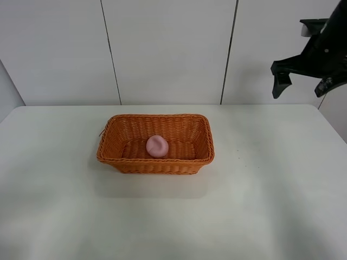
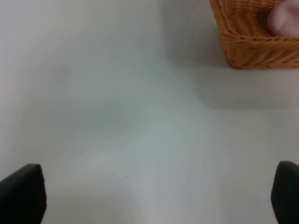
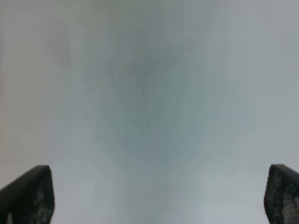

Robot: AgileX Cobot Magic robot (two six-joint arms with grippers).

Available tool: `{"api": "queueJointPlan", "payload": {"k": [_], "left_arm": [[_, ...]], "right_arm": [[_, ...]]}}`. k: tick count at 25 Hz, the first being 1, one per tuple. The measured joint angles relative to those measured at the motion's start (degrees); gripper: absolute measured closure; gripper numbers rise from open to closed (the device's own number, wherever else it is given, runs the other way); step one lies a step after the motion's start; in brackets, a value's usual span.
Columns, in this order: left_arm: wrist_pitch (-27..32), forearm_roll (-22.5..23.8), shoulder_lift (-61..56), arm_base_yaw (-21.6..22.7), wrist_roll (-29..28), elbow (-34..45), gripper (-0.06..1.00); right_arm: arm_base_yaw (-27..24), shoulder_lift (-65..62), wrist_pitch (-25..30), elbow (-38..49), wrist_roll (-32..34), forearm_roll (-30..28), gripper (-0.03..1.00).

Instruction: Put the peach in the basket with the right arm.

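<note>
The pink peach (image 1: 157, 146) lies inside the orange-brown wicker basket (image 1: 116, 154) at the middle of the white table. Part of the basket (image 2: 243, 44) and the blurred peach (image 2: 286, 18) also show in the left wrist view. My right gripper (image 1: 303, 86) hangs open and empty, high at the upper right, well away from the basket. Its fingertips (image 3: 28, 196) frame only bare table in the right wrist view. My left gripper (image 2: 154, 196) is open with its fingers (image 2: 21, 193) wide apart over bare table; it is out of the exterior view.
The white table (image 1: 260, 206) stretches around the basket on all sides. A white panelled wall (image 1: 168, 49) stands behind the table's far edge.
</note>
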Motion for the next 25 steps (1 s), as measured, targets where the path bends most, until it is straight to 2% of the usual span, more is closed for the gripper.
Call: {"api": "queueJointPlan", "payload": {"k": [10, 16, 20, 25], "left_arm": [[0.0, 0.0, 0.0, 0.0, 0.0, 0.0, -0.05], [0.0, 0.0, 0.0, 0.0, 0.0, 0.0, -0.05], [0.0, 0.0, 0.0, 0.0, 0.0, 0.0, -0.05], [0.0, 0.0, 0.0, 0.0, 0.0, 0.0, -0.05]], "right_arm": [[0.0, -34.77, 0.0, 36.13, -0.15, 0.0, 0.27], [0.0, -57.39, -6.19, 54.1, -0.15, 0.0, 0.27], [0.0, -72.31, -9.1, 61.2, -0.15, 0.0, 0.27], [0.0, -83.0, -10.06, 62.65, -0.15, 0.0, 0.27]]}}
